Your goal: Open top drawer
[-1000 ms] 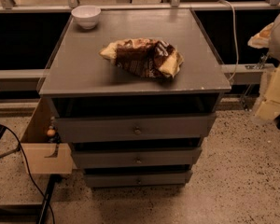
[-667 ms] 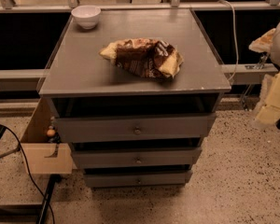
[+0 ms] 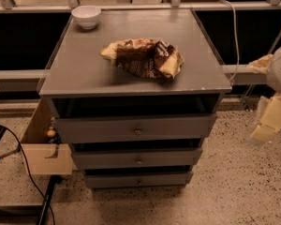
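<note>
Standing nearest on the speckled floor (image 3: pixel 234 191) were the two narrower drawers (image 3: pixel 107 159). Above them the top drawer (image 3: pixel 98 128), round knob (image 3: pixel 138 131) mid-front, sat under a dark gap below the tabletop (image 3: pixel 79 74). At its 3 o'clock, well apart, hung the tool (image 3: pixel 269 122), spread wide open. A crumpled wrapper (image 3: pixel 143 57) lay mid-tabletop, with a white bowl (image 3: pixel 86 16) at 11 o'clock.

Lab (speckled floor (image 3: pixel 234 186), cables (image 3: pixel 235 32)), gripper (image 3: pixel 269 123) far right

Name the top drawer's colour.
The top drawer is grey, best in the camera view; the pincer hangs far right.
</note>
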Controlling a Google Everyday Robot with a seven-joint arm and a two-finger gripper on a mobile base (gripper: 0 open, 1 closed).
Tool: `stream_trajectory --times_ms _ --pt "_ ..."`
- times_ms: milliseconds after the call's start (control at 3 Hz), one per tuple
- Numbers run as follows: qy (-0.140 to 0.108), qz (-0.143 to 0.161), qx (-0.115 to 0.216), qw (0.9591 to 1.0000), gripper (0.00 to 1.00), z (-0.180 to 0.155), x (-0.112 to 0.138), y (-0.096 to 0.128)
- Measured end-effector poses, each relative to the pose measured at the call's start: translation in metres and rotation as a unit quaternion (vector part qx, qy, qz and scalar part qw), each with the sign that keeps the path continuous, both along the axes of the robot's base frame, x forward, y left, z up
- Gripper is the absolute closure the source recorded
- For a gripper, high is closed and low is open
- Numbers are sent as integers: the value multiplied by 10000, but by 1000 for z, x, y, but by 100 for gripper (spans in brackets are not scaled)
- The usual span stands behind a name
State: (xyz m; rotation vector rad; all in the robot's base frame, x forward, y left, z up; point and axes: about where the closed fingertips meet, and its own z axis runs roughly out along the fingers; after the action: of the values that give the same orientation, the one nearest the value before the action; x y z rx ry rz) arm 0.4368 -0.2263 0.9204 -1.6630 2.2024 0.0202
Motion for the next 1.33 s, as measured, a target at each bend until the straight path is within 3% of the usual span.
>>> stream_trajectory --times_ms 667,1000,1333 --pt "72 188 494 9986 0 -69 4 6" --pt "293 332 535 9976 0 -121 3 16" --pt "325 350 552 9973 0 -127 -1 16"
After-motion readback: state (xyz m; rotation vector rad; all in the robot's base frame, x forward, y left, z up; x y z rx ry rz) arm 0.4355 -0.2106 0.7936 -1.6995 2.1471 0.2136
